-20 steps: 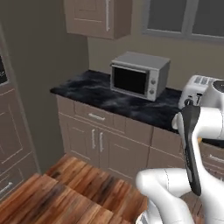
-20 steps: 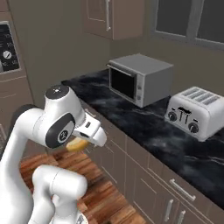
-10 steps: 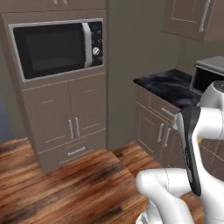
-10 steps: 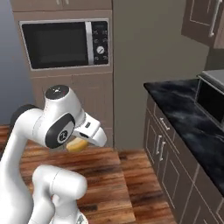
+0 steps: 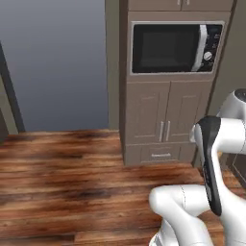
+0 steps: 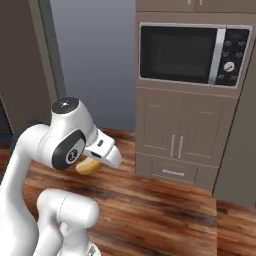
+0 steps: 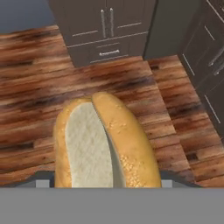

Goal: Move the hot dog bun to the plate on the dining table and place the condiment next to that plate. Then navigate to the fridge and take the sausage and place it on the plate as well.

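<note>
The hot dog bun (image 7: pixel 103 144) is a split tan roll with its pale cut face up, hanging above the wooden floor. My gripper (image 7: pixel 107 177) is shut on it, and the bun covers the fingertips. In the right base view the bun (image 6: pixel 86 165) pokes out as a small tan end under the white hand, where the gripper (image 6: pixel 95 161) sits tucked close to the arm. The plate, the dining table, the condiment, the fridge and the sausage are out of view.
A tall cabinet column with a built-in microwave (image 5: pixel 175 41) and lower doors (image 5: pixel 166 127) stands ahead; the microwave (image 6: pixel 192 52) is at upper right in the right base view. Wooden floor (image 5: pixel 62 182) stretches left toward a grey wall (image 5: pixel 57 62). Dark cabinets (image 7: pixel 205 52) stand to the right.
The whole picture has swung as the base turned: the counter with microwave and toaster slid out to the right, and the tall microwave cabinet came in. The bun stays in the gripper.
</note>
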Tool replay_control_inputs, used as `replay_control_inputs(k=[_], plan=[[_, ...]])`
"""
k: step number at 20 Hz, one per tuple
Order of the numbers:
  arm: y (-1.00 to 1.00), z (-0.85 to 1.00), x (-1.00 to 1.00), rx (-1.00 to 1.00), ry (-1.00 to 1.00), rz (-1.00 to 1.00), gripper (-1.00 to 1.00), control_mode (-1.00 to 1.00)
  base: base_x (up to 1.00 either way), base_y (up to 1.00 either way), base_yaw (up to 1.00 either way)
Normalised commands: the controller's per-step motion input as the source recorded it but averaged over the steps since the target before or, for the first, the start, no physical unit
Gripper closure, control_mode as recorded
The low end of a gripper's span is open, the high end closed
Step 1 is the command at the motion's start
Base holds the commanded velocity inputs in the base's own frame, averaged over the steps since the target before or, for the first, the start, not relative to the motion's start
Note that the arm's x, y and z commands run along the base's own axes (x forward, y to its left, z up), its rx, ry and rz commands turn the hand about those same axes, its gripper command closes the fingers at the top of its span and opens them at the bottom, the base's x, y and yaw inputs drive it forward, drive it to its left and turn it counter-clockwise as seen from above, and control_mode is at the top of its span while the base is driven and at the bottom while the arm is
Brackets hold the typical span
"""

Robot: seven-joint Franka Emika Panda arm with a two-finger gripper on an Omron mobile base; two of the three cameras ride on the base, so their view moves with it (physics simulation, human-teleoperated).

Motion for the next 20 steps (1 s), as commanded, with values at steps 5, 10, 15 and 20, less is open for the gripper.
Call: replay_control_inputs(k=[5, 10, 15, 20], plan=[[0.0, 0.0, 0.0, 0.0, 0.0, 0.0, 1.0, 1.0, 0.0, 0.5, 0.75], [0.0, 0.0, 0.0, 0.0, 0.0, 0.0, 1.0, 1.0, -0.01, 0.48, 0.76], [0.0, 0.0, 0.0, 0.0, 0.0, 0.0, 1.0, 1.0, 0.0, 0.53, 0.76], [0.0, 0.0, 0.0, 0.0, 0.0, 0.0, 1.0, 1.0, 0.0, 0.51, 0.76]])
